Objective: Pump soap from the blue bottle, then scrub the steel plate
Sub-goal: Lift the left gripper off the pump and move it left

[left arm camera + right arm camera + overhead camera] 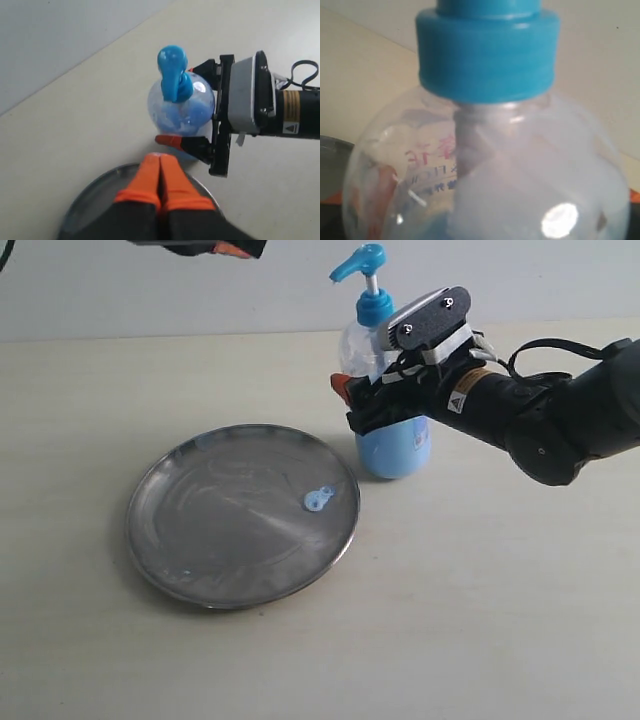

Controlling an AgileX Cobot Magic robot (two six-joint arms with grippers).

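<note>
Left pincer [160,172] with orange tips pressed together, above steel plate [86,204] rim, right pincer [184,105] clasping blue bottle [186,114]

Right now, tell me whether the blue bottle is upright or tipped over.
Upright. The blue bottle stands on its base on the table, its pump head leaning slightly to the left in the exterior view.

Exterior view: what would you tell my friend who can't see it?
A robot's right gripper holds a blue bottle by its middle, beside a steel plate carrying a small blob of soap. Bottle and plate rest on a pale table.
</note>
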